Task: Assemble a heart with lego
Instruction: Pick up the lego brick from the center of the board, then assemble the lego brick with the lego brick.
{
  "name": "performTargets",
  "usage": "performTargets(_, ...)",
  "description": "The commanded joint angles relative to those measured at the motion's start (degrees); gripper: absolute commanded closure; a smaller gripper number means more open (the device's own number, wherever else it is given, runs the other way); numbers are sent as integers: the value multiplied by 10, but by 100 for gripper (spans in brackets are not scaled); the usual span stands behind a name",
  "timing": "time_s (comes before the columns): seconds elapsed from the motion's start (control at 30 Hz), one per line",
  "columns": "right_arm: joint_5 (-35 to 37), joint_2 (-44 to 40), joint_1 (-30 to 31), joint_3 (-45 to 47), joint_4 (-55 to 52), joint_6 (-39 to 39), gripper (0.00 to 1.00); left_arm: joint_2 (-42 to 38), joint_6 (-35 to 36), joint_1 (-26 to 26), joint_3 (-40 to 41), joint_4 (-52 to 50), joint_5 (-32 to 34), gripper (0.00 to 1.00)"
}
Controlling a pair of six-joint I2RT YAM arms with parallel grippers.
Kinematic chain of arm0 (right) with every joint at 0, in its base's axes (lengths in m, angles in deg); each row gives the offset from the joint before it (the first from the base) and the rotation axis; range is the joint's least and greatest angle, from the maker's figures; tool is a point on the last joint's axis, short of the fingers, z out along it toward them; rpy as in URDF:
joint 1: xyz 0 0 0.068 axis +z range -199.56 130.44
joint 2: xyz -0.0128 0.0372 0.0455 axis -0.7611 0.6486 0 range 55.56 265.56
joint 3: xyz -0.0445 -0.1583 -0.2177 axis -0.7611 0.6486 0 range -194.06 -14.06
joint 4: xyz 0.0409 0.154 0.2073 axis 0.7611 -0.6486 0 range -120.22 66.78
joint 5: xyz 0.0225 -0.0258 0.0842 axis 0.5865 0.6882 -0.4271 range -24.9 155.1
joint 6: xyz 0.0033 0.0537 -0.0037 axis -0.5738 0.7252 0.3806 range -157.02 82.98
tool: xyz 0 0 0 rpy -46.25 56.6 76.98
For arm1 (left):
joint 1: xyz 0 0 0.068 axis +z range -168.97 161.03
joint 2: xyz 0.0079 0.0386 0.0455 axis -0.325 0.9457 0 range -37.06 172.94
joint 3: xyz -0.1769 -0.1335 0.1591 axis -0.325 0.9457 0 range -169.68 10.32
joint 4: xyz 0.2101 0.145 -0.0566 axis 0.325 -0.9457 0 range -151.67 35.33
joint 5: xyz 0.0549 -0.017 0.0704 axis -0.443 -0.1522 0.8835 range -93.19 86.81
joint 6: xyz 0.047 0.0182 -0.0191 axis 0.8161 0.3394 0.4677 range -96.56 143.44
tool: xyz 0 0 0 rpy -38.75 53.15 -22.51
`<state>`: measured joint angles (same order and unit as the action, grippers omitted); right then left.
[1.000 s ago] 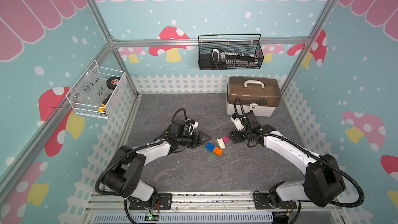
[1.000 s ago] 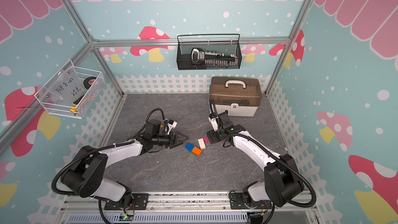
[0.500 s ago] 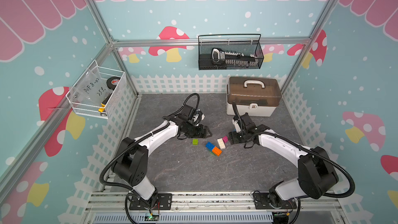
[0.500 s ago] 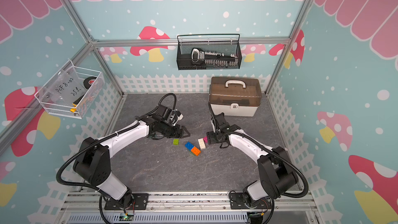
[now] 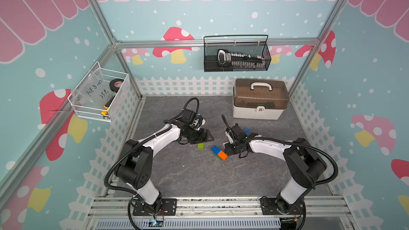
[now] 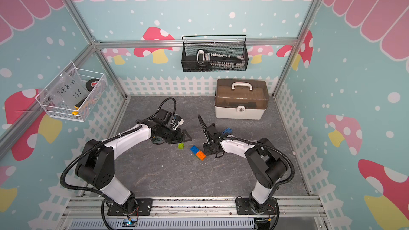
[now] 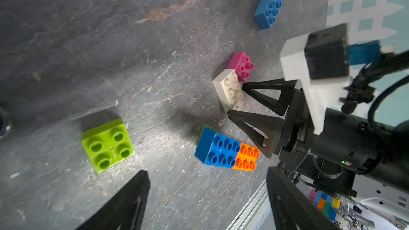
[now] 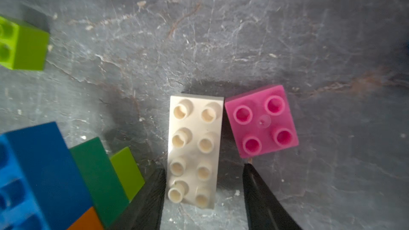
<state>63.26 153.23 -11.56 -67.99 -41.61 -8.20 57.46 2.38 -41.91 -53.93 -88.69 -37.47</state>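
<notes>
Recording brick layout on the grey stone-patterned mat (image 5: pixel 194 180). The part-built heart (image 7: pixel 225 151) is a small stepped stack near the mat's middle, studs up. Its top layer is a blue oblong plastic brick (image 7: pixel 218 150) and an orange studded brick (image 7: pixel 247 157) butted end to end. The right wrist view shows the steps beneath: a dark green brick (image 8: pixel 97 178) under the blue one, and a lime green brick (image 8: pixel 126 171) lower again, each poking out past the layer above. The part-built heart sits between the two grippers, just beside the right gripper (image 8: pixel 204 169). Other lego lies loose, all studs up. A lime green square brick (image 7: pixel 108 144) lies near the part-built heart on the left arm's side. A white oblong brick (image 8: pixel 194 149) and a pink square brick (image 8: pixel 262 121) touch at one corner. A second blue oblong brick (image 7: pixel 269 5) lies farther back, beside the right arm's wrist in both top views. The right gripper straddles one end of the white oblong brick, jaws part-spread. One finger (image 8: pixel 152 195) lies just beside the brick's long side. The opposite finger (image 8: pixel 261 198) stands off with mat showing in the gap, so no pinch. The left gripper (image 7: pixel 208 173) is spread wide over bare mat near the lime green square brick, holding nothing.
</notes>
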Motion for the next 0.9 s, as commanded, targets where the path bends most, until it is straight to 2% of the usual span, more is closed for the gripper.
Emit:
performTargets(0.0, 19, 16, 4, -12, 10, -12, 51, -32, -7, 20, 26, 13, -16, 18)
performTargets(0.07, 35, 21, 4, -20, 8, -44, 62, -41, -22, 29, 47, 30, -30, 18)
performTargets(0.3, 40, -3, 4, -39, -22, -150, 75, -65, -60, 44, 102, 89, -68, 18)
performTargets(0.43, 24, -66, 4, -56, -83, -214, 79, -72, -68, 61, 127, 114, -101, 18)
performTargets(0.57, -43, -113, 18, -84, -139, -257, 80, -74, -58, 80, 136, 120, -127, 18)
performTargets(0.7, -66, -90, 52, -127, -184, -266, 81, -79, -53, 96, 140, 121, -134, 18)
performTargets(0.87, -49, -41, 75, -170, -195, -244, 82, -82, -46, 102, 143, 120, -149, 18)
